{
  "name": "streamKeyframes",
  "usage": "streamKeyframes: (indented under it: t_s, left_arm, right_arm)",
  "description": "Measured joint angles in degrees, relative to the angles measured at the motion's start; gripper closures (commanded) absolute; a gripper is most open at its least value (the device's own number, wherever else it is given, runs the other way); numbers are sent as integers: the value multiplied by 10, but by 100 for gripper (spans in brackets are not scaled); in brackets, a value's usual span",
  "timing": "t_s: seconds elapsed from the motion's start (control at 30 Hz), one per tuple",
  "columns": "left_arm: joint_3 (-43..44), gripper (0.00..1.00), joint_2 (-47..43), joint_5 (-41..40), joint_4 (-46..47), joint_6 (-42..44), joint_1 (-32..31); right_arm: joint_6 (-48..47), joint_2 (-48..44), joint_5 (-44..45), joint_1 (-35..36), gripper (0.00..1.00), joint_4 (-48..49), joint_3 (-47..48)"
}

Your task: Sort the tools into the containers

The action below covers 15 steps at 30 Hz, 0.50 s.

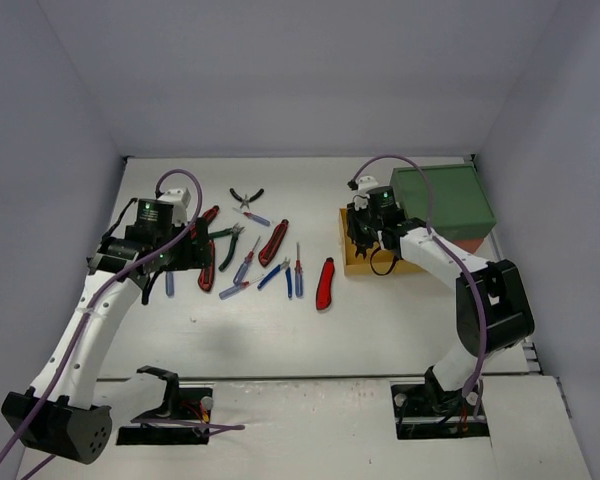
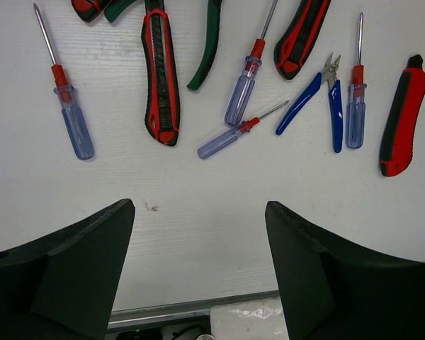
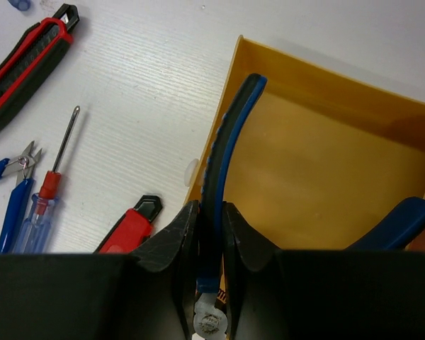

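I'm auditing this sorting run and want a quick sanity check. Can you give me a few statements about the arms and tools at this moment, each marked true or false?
1. The right gripper is shut on one handle of the blue-handled pliers. True.
2. The left gripper is clamped on a screwdriver. False: it is open and holds nothing, with bare table below it.
3. The blue-handled pliers are held over the open yellow drawer. True.
4. The red utility knife nearest the drawer lies inside it. False: it lies on the table, just outside the drawer's wall.
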Motion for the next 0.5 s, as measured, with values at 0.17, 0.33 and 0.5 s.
streamKeyframes:
  t_s: [0.17,0.33,0.5]
  left_arm:
    - [4,28,11,5,5,1,0]
    - [5,29,18,8,8,4,0]
    - [16,28,34,9,13,7,0]
  right_arm:
    - [9,-2,11,-2,62,12,-6]
    - [14,-2,15,-5,59,17,-8]
    - [20,-9,14,-5,58,19,-8]
